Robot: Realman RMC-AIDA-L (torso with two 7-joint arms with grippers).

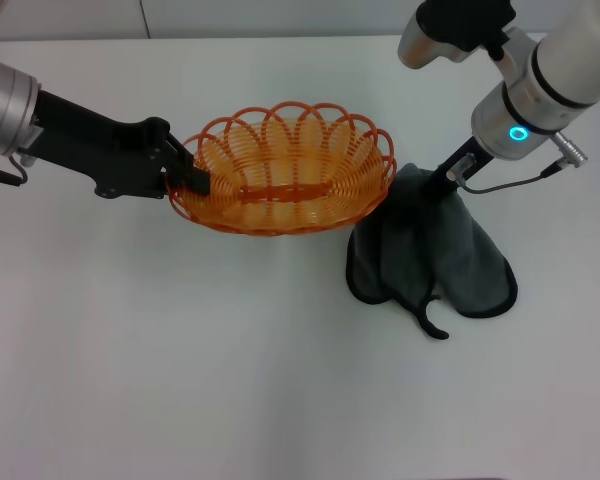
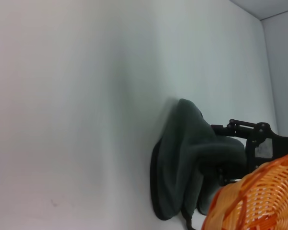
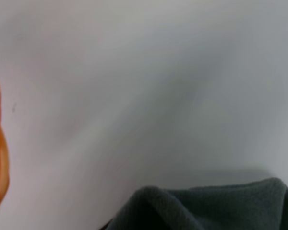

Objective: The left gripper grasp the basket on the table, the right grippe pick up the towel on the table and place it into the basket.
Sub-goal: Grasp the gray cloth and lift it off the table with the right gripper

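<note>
From my remote station: the black two-fingered left gripper [image 1: 192, 176] is clamped on the left rim of the oval orange wire basket [image 1: 285, 168], which is held wholly up off the large white table [image 1: 180, 360]. Just right of the basket, the slim black right gripper [image 1: 442, 180] is open at the top of the dark grey-green towel [image 1: 430, 250], whose upper part is lifted into a peak while its lower folds rest on the tabletop, below the basket's right end.
</note>
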